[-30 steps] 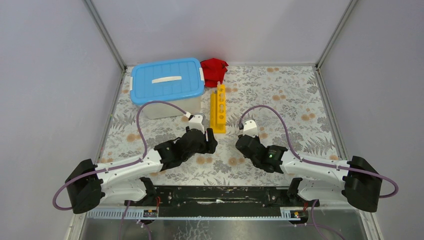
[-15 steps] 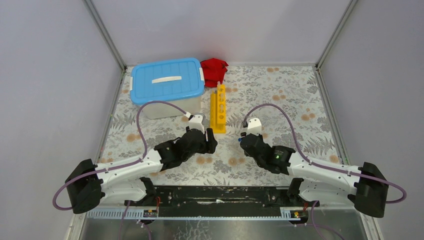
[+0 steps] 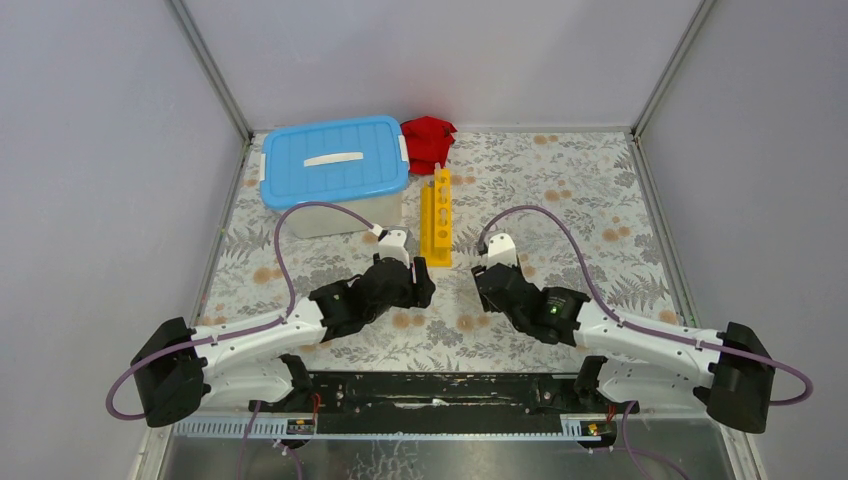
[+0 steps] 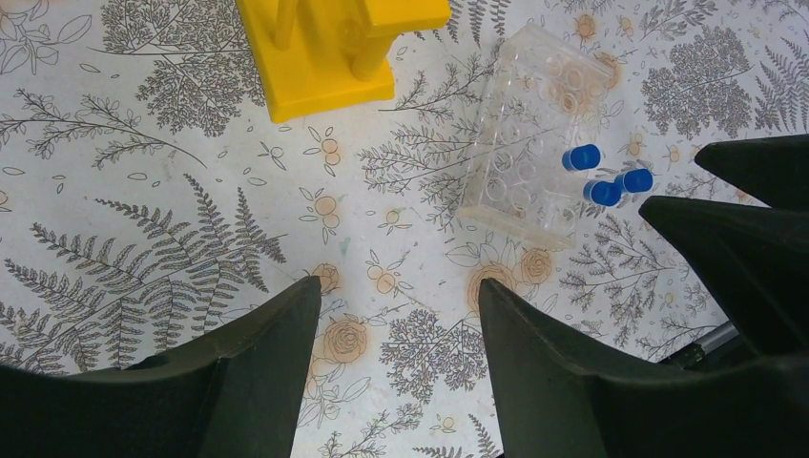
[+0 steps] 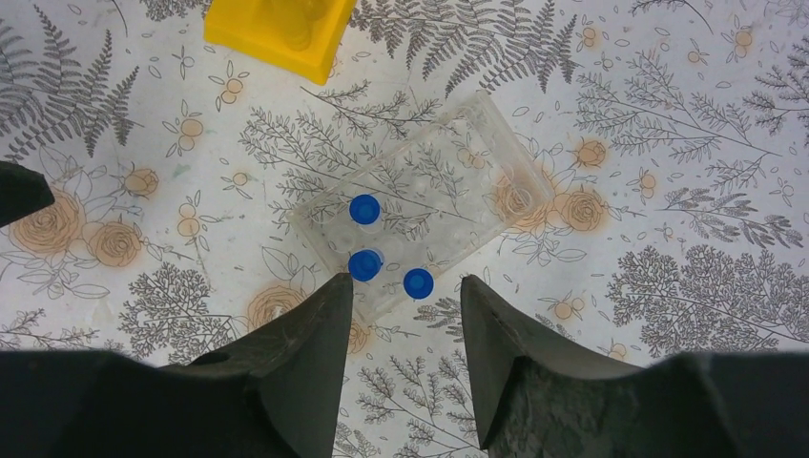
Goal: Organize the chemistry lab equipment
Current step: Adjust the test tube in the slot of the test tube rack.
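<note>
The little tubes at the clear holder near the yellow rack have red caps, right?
Not red: the caps are blue. The right wrist view shows the tubes at the clear holder near the yellow rack, each with a blue cap.

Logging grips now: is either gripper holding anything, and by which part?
Nothing held. Left gripper open and empty; right gripper open, the blue-capped tubes untouched in the holder below its jaws.

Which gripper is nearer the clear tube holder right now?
Right. The right gripper hangs over the capped end of the tube holder; the left gripper is off to the side, the holder ahead to its right.
</note>
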